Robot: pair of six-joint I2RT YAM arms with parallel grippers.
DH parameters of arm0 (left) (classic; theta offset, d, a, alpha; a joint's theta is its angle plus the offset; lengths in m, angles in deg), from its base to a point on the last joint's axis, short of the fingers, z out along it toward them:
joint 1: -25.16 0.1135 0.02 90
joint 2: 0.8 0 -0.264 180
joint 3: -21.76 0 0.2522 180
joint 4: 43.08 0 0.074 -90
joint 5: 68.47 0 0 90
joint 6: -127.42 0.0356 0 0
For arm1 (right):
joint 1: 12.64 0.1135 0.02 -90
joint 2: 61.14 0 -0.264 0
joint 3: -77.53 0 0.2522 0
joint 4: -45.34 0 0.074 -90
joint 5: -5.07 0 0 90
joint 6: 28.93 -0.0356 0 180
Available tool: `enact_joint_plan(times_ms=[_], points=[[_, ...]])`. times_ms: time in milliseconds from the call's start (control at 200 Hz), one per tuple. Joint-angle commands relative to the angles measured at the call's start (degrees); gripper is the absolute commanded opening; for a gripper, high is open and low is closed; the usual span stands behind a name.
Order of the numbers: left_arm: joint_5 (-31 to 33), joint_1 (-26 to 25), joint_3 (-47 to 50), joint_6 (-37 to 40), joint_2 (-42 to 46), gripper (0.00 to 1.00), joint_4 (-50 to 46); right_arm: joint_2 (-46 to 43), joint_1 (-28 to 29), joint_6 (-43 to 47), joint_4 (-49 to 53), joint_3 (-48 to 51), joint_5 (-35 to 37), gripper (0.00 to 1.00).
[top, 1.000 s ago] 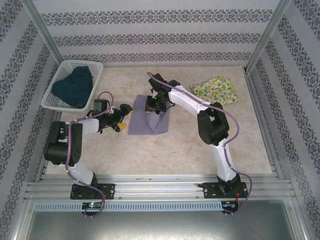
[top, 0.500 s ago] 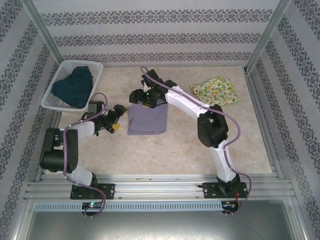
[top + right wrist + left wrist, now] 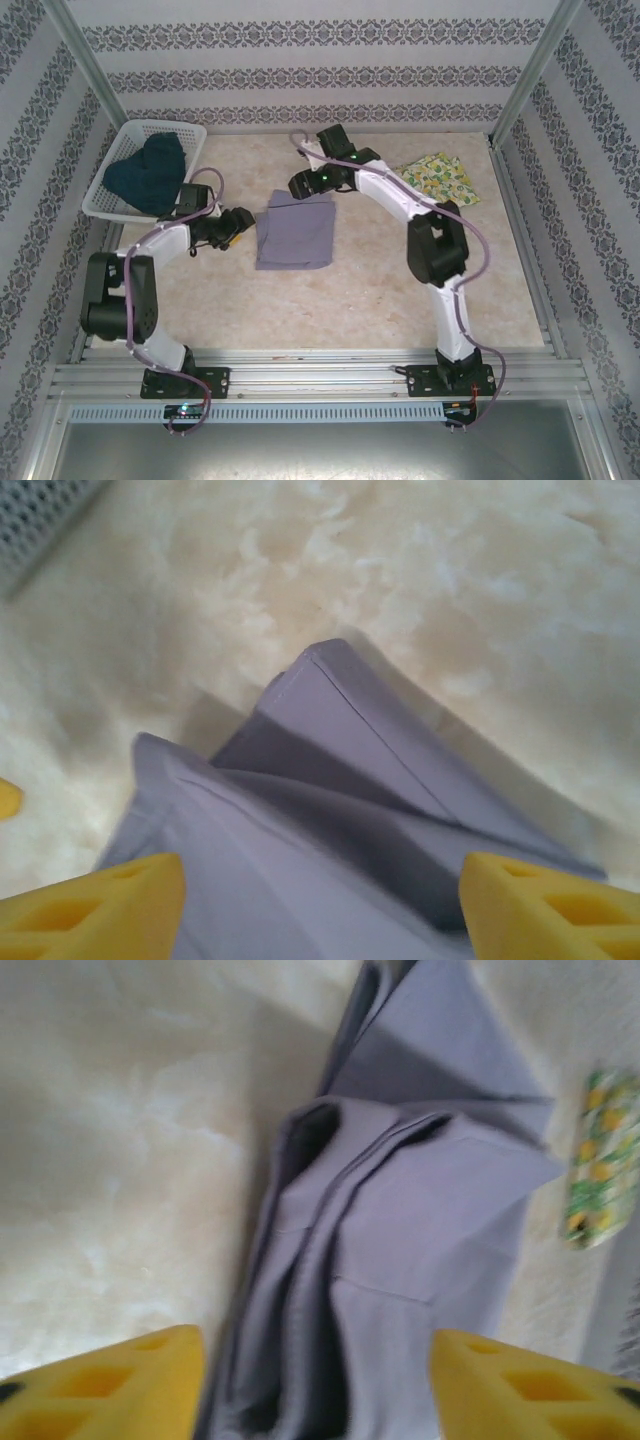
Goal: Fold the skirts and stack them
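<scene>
The grey-lavender skirt (image 3: 295,232) lies folded flat in the middle of the table. My left gripper (image 3: 238,228) is at its left edge, open, with the yellow fingertips (image 3: 110,1380) raised above the table. My right gripper (image 3: 300,186) hovers open over the skirt's far edge (image 3: 340,780), holding nothing. The yellow printed skirt (image 3: 437,178) lies folded at the far right, also seen as a strip (image 3: 600,1160) in the left wrist view. The dark blue-teal skirt (image 3: 148,172) is heaped in the basket.
The white lattice basket (image 3: 100,205) stands at the far left, close behind my left arm; its corner (image 3: 40,510) shows in the right wrist view. Patterned walls and metal posts enclose the table. Bare tabletop (image 3: 350,300) lies in front of the grey skirt.
My right gripper let go of the grey skirt's lifted flap and drew back to its far edge. The skirt now lies flat. My left gripper stayed at the skirt's left edge.
</scene>
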Motion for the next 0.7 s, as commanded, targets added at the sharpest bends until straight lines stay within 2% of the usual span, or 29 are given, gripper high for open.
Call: enact_joint_plan(times_ms=[0,160,270,355,490,560,694], points=[[-0.59,-0.55,-5.96,6.84,-4.78,0.47,-4.43,6.16,1.60,19.94,8.17,-9.77,-7.01,0.66],[-1.93,-0.38,-11.79,6.35,-12.79,0.43,-2.65,10.57,3.98,34.31,7.42,-14.16,-12.50,0.59],[-2.53,-0.28,-13.72,5.86,-16.48,0.39,-0.95,12.33,4.68,38.93,6.65,-15.33,-15.93,0.54],[-4.27,-0.20,-15.55,5.52,-18.82,0.30,-0.64,13.83,5.46,41.98,8.23,-17.25,-15.02,0.51],[-4.52,-0.20,-15.99,5.14,-19.13,0.21,0.22,15.74,6.27,45.38,10.38,-19.31,-11.29,0.46],[-4.61,-0.11,-15.91,5.32,-19.16,0.18,0.09,16.28,6.27,46.64,10.84,-19.42,-10.68,0.45],[-5.22,-0.11,-15.17,5.22,-19.30,0.17,0.64,17.75,6.46,49.30,12.92,-21.10,-8.44,0.46]])
